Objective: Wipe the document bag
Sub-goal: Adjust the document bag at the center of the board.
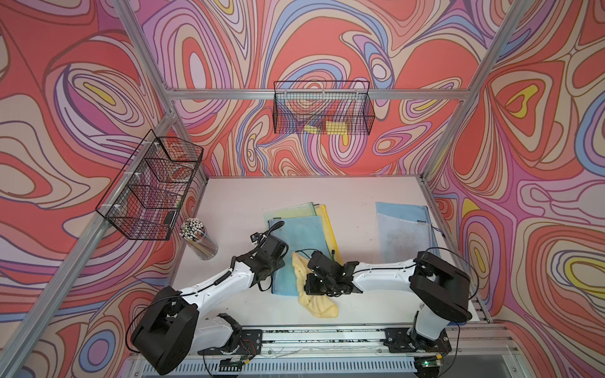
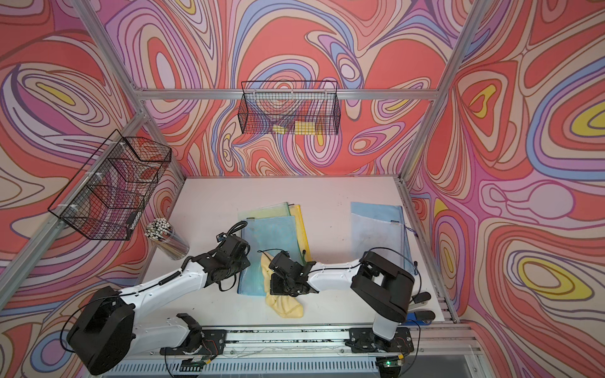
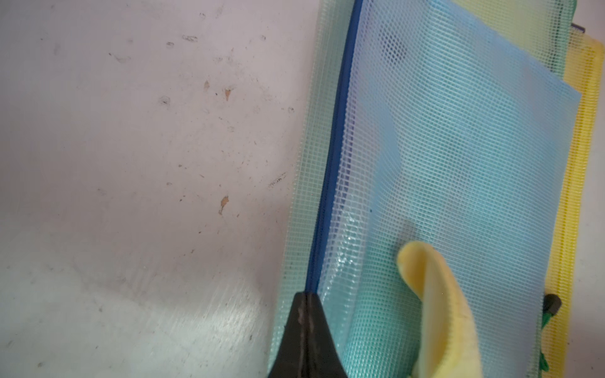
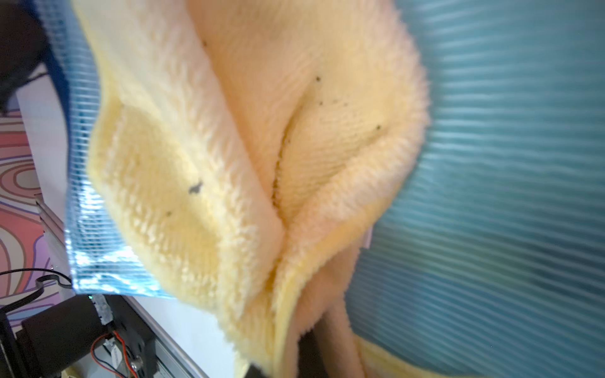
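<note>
The blue bag (image 1: 301, 235) lies flat near the middle of the bench (image 1: 235, 203), on top of a green bag (image 1: 291, 209) and a yellow bag (image 1: 327, 222).

The left gripper (image 3: 306, 299) has its tips together, empty, and set on the blue bag's dark zipper edge. This looks meant to pin the slippery bag so it does not slide under the wipe.

The right gripper (image 1: 309, 286) is clamped on a yellow cloth (image 1: 319, 306). The cloth is bunched across the bag's near end, and its loose tail trails onto the bare bench toward the front edge. Dark specks show on its pile.

Most of the bag's mesh face beyond the cloth is open, so there is room to sweep toward the back edge. A sweep to the left is cut short by the pinning gripper.

A second blue bag (image 1: 402, 229) lies along the right edge and a jar of pencils (image 1: 199, 240) stands by the left edge, both well apart from the work.
</note>
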Available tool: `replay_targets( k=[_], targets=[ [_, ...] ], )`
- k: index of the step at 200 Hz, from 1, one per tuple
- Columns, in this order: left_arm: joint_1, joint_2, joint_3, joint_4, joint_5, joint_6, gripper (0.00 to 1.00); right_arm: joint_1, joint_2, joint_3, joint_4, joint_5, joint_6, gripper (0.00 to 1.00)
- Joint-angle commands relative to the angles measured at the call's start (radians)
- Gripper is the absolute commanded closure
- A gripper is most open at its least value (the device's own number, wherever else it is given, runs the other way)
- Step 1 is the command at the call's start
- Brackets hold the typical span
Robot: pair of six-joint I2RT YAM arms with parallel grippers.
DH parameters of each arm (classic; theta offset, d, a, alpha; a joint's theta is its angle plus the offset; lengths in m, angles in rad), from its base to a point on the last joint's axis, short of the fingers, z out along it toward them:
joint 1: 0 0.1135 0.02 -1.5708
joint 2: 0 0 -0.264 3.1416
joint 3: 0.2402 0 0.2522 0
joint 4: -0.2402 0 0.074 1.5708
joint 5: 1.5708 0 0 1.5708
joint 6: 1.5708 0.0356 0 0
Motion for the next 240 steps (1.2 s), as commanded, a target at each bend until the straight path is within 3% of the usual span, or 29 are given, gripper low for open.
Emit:
replay_targets(
  k=[1, 55, 97, 121, 143, 178, 204, 240],
  targets=[
    [0.018, -0.033, 0.023, -0.060, -0.052, 0.025, 1.00, -0.079, -0.090, -0.168, -0.159, 0.069, 0.044, 1.00],
    [0.101, -0.183, 0.072, -0.223, -0.052, 0.099, 1.00, -0.241, -0.389, -0.266, -0.345, 0.136, 0.007, 1.00],
    [0.159, -0.373, 0.258, -0.524, -0.181, 0.179, 1.00, -0.254, -0.354, -0.180, -0.381, 0.148, -0.052, 1.00],
    [0.159, -0.385, 0.415, -0.615, -0.233, 0.260, 1.00, -0.254, -0.317, -0.166, -0.346, 0.129, -0.059, 1.00],
    [0.158, -0.261, 0.568, -0.646, -0.156, 0.367, 1.00, -0.255, -0.314, -0.169, -0.315, 0.117, -0.048, 1.00],
    [0.139, 0.102, 0.765, -0.689, 0.056, 0.480, 1.00, -0.255, -0.376, -0.156, -0.361, 0.148, -0.038, 1.00],
    [-0.007, 0.332, 0.877, -0.685, -0.003, 0.498, 1.00, -0.256, -0.474, -0.132, -0.465, 0.203, -0.034, 1.00],
    [-0.155, 0.530, 0.989, -0.593, 0.122, 0.474, 1.00, -0.260, -0.640, -0.050, -0.664, 0.306, -0.035, 1.00]
  ],
)
